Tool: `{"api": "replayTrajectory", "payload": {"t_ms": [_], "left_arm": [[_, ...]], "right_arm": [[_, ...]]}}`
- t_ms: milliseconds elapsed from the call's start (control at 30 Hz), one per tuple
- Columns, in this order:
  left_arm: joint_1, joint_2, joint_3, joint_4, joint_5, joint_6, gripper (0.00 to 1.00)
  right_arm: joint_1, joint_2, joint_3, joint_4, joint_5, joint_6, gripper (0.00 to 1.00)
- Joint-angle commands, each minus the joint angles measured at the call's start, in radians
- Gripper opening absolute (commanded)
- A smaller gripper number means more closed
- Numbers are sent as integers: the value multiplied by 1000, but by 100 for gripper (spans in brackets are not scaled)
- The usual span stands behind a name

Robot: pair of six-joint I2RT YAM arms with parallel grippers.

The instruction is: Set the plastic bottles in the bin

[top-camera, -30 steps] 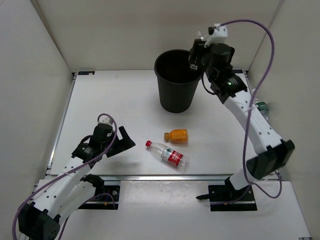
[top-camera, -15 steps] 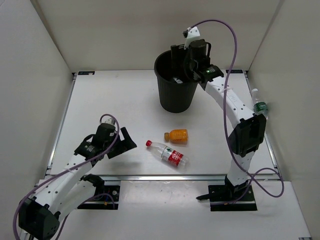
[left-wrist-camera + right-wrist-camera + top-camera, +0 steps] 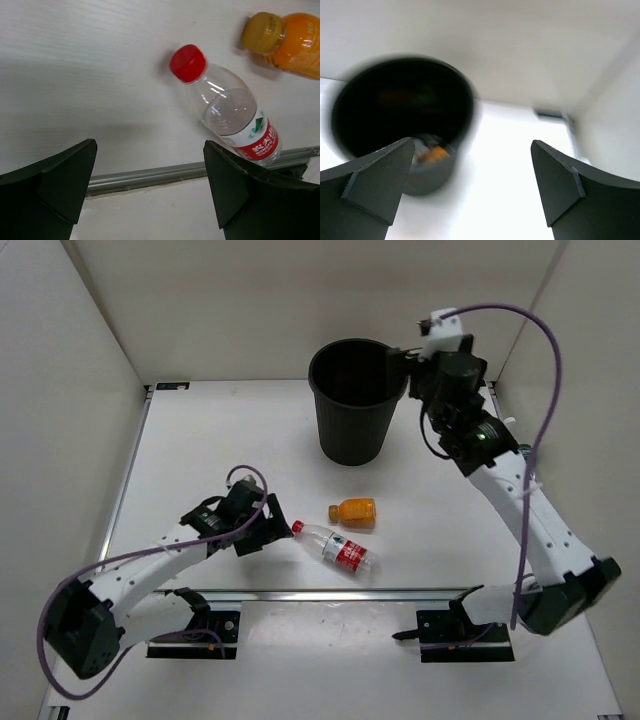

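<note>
A clear plastic bottle with a red cap and red label lies on the table. A stubby orange bottle lies just beyond it. My left gripper is open, low over the table just left of the red cap, touching nothing. The black bin stands at the back; an orange bottle shows blurred inside it. My right gripper is open and empty beside the bin's right rim. A green-labelled bottle peeks out behind the right arm.
A metal rail runs along the table's near edge, just below the left gripper. White walls close in the table on the left, back and right. The right arm stretches along the right side of the table.
The right gripper was over the bin's mouth half a second ago and has drawn back to its right rim, open. The left gripper has moved right, up to the red-capped bottle.
</note>
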Motion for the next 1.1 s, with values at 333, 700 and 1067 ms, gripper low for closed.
{"api": "replayTrajectory", "payload": {"t_ms": [333,700,1067], "left_arm": [[-211,333,194,182,-62,-185,98],[-261,555,309,190,-59,-173,99],[-241,461,234,193,-108,-151,53]], "right_arm": [[-533,-293,-320,-364,-195,350,99],[-560,-394,-503,-385,-133,333,99],[-588,-489,-603,-407,-122,340,99]]}}
